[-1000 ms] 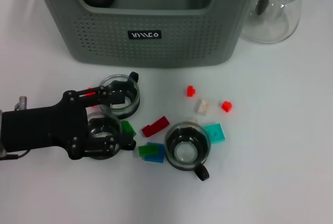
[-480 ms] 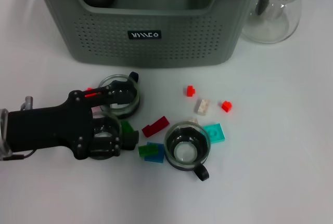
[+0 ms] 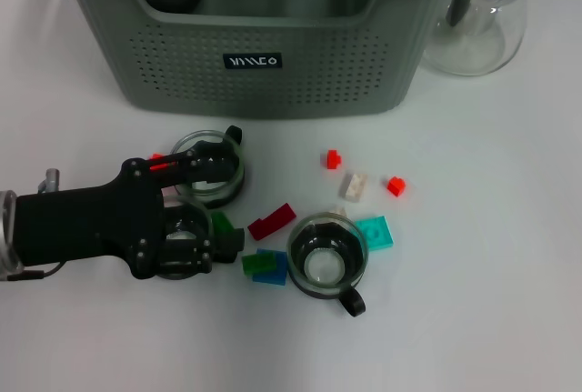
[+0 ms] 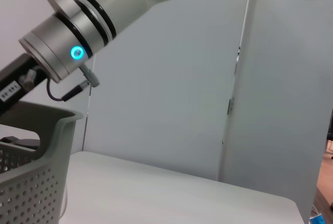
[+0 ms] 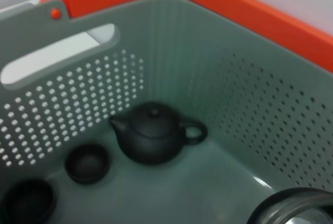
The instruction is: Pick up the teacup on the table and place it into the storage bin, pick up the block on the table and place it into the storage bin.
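Nearest of all, a glass teacup point(image 3: 327, 257) with a black handle stands alone among loose blocks, a teal block point(image 3: 375, 231) touching its far side and a blue block point(image 3: 270, 270) just beside it.

To its left, the left gripper point(image 3: 224, 203) hovers well above the table with its jaws spread wide. A second teacup point(image 3: 185, 248) sits partly under the gripper's body, and a third teacup point(image 3: 211, 169) stands just beyond, with the far finger well above its rim. That crowding is the main risk: coming down and closing here could trap two rims at once or nudge one glass into the other, and smooth glass may slip or tip in a partial grip. A green block point(image 3: 223, 224) lies well below the near finger and could be shoved or caught if the gripper comes down; the red block point(image 3: 272, 220) is near enough to be swept aside too.

Farther back, the storage bin point(image 3: 264, 55) already holds a dark teapot point(image 5: 152, 134) and small dark cups. The right arm point(image 4: 99, 21) reaches over it, carrying a glass teacup. A lifted cup dropped in carelessly could strike that crockery. Beside the bin, the glass carafe point(image 3: 480, 24) stands clear.
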Robot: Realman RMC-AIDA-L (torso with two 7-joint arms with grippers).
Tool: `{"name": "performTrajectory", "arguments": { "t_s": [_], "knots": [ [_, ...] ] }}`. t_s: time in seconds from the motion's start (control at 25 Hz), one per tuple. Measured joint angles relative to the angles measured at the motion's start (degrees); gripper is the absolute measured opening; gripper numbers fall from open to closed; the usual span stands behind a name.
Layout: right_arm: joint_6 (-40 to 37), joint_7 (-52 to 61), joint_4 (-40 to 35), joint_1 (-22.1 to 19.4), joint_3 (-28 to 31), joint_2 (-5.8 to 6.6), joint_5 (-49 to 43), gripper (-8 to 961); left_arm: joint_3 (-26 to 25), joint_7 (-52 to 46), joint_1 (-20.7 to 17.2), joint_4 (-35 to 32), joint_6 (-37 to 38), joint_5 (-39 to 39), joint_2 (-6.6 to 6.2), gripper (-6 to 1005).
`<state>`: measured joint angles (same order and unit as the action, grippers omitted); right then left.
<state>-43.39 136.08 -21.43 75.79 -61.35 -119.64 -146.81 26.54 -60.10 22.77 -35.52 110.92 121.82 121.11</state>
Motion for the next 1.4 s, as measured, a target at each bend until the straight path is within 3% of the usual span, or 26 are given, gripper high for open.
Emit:
{"name": "performTrajectory", "arguments": {
  "t_s": [0.36, 0.84, 1.08, 1.12, 1.16, 1.2, 1.28, 1.4],
  "knots": [
    [-1.0, 0.8, 1.2, -1.0, 0.0, 0.73, -0.6, 56, 0.0, -0.1, 0.0, 0.0, 0.0, 0.0, 0.00, 807],
    [-0.2, 2.8, 1.2, -1.4, 0.0, 0.43, -2.2, 68, 0.0, -0.1, 0.2, 0.0, 0.1, 0.0, 0.00, 808],
    [-0.2, 3.4, -1.1, -2.3, 0.4, 0.35, -1.8, 269, 0.0, -0.1, 0.2, 0.0, 0.1, 0.0, 0.00, 809],
    [-0.7, 3.4, -3.4, -3.1, 0.8, 0.29, -1.0, 302, -0.1, -0.1, 0.2, 0.0, 0.1, 0.0, 0.00, 809],
    [-2.9, 3.5, -9.4, -5.7, 1.5, 0.14, 1.4, 465, -0.1, -0.1, 0.3, 0.0, 0.2, 0.0, 0.00, 809],
    [-6.2, 3.1, -17.8, -9.2, 2.1, -0.10, 5.5, 464, -0.1, -0.1, 0.4, 0.0, 0.3, 0.0, 0.00, 809],
    [-9.6, 1.4, -26.5, -13.7, 2.2, -0.34, 11.7, 461, -0.1, -0.1, 0.5, -0.1, 0.5, 0.0, -0.05, 808],
    [-16.1, -7.0, -39.6, -23.6, 1.0, -0.48, 28.8, 457, -0.1, -0.2, 0.5, -0.1, 0.4, -0.1, -0.14, 807]
  ]
}}
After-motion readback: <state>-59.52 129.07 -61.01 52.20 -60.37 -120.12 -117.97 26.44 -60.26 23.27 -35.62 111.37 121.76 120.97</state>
